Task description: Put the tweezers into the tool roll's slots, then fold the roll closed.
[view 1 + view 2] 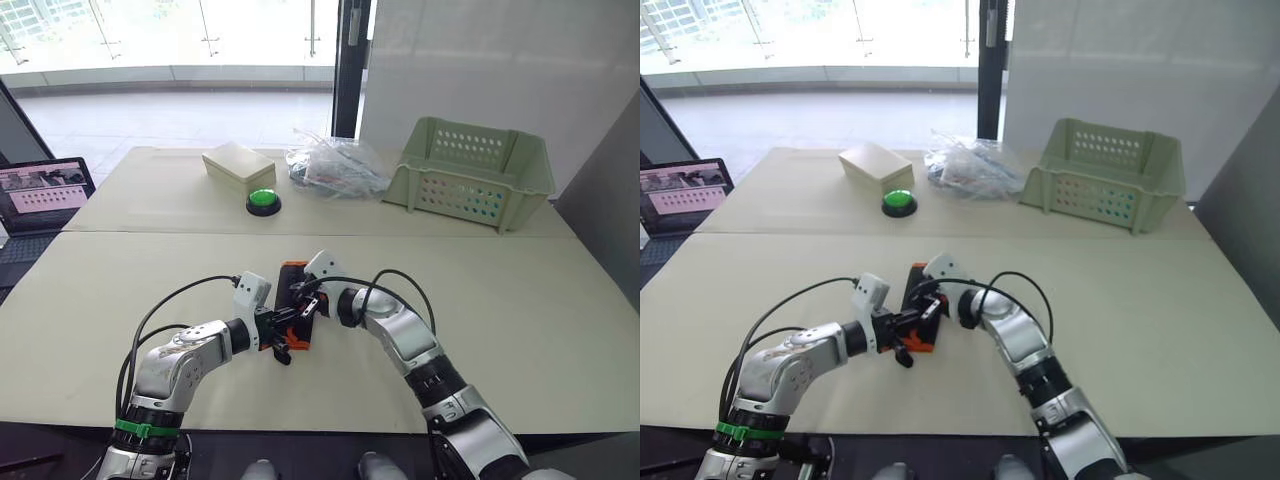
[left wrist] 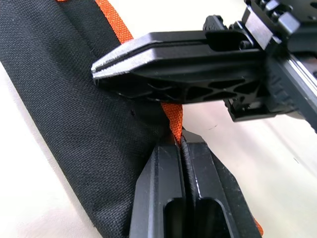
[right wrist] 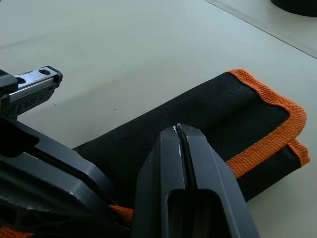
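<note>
Left wrist view: my left gripper [image 2: 181, 148] pinches the orange trim of the tool roll [image 1: 295, 305], already a folded bundle at 6 o'clock on the table [image 1: 520, 300]; my right gripper [image 3: 181, 131], fingers together, presses on it. Closing looks nearly finished.

black tool roll [image 3: 198, 114] with orange trim; pale green perforated basket [image 1: 470, 172]

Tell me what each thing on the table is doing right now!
tool roll: folded into a slim bundle, lying flat on the table
left end effector: fingers shut, pinching the roll's orange trim
right end effector: fingers shut, pressed against the roll
green button: sitting on the table, nothing touching it
basket: sitting upright
plastic bag: crumpled
laptop: open, screen on
</note>
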Action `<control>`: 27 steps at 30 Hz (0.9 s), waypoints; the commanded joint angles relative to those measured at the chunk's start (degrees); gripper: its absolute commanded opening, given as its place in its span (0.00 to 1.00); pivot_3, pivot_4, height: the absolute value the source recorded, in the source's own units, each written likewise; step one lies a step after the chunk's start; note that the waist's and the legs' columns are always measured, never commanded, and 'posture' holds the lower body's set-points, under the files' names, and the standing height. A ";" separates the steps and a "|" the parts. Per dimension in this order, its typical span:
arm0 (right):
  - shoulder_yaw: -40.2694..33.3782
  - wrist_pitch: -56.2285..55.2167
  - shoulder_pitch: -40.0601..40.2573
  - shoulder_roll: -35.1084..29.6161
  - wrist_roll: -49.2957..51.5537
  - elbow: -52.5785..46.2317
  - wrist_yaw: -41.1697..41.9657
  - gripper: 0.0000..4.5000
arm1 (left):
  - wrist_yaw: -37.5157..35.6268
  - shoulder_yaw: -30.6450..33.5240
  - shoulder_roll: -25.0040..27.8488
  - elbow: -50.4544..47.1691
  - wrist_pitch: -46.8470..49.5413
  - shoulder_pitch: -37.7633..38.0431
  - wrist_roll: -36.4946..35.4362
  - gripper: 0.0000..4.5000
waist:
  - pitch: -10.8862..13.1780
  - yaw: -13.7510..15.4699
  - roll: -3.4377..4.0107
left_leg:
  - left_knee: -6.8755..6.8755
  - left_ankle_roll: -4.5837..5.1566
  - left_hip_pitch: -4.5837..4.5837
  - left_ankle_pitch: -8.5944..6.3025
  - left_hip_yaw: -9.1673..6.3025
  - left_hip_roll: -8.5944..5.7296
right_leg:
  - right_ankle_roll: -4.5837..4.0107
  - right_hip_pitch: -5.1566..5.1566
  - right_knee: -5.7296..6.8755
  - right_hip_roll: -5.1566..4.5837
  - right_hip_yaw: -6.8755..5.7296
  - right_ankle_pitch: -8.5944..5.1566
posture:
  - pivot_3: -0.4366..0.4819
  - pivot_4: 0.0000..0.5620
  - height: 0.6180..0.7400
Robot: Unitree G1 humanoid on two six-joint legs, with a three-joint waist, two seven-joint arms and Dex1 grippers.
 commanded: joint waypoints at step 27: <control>0.65 3.76 3.03 -0.24 -1.28 1.26 1.23 0.00 | -22.85 7.63 13.33 2.35 -12.05 0.74 -3.84 0.06 | -0.11 -2.85 0.03 | -0.35 0.04 0.01 0.02 -0.05 0.13 | -0.03 -0.18 -0.23 0.29 0.12 -0.04 | 0.48 0.27 0.78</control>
